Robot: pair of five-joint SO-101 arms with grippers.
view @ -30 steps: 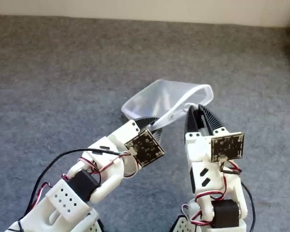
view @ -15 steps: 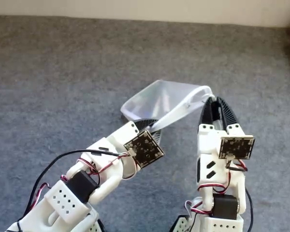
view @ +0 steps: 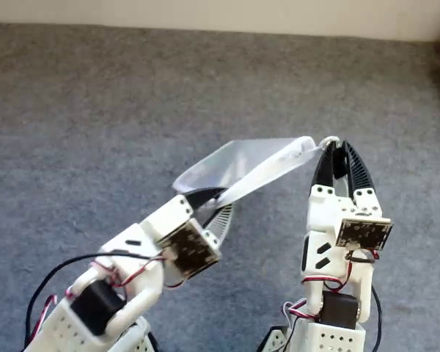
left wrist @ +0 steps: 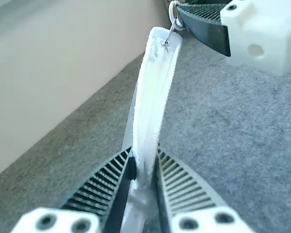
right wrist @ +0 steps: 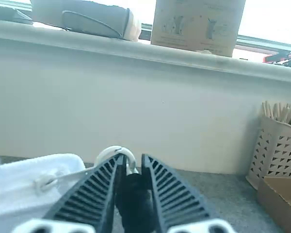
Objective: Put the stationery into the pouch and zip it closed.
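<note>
- Clamping one end of the pouch (view: 238, 163): left gripper (left wrist: 144, 158), both fingers pressed onto the zip edge, fabric pinched between them.
- Right gripper (view: 337, 147): fingers pinched together on the ring (right wrist: 117, 153) of the zip pull, at the pouch's other end.
- Counts: two arms, two grippers, one pouch, one ring, one slider (left wrist: 164, 42).
- Pouch: translucent white, pulled taut between the two grippers, above the grey carpet (view: 95, 95).
- Slider sits at the ring end of the zip edge, just beside the right gripper's fingertips.
- Zip edge runs as one narrow white strip from the left gripper to the slider. No gap along it shows in the left wrist view.
- Hard to tell: whether the pouch's belly touches the carpet or hangs free.
- Hard to tell: what is inside the pouch. The milky wall gives no clear shapes.
- Hidden: the pouch end inside the left gripper, covered by the fingers. In the high view the wrist board covers part of that gripper.
- Cut off: the pouch runs out of the right wrist view at the side, and both arms run off the near edge of the high view.
- Farther out, right wrist view: one pale wall (right wrist: 136, 107) under a ledge.
- On the ledge: one carton (right wrist: 199, 22) and one flat case (right wrist: 82, 19), both cut by the frame.
- One basket (right wrist: 276, 145) of sticks on the carpet by the wall and one box (right wrist: 281, 194) nearer the camera, both cut off.
</note>
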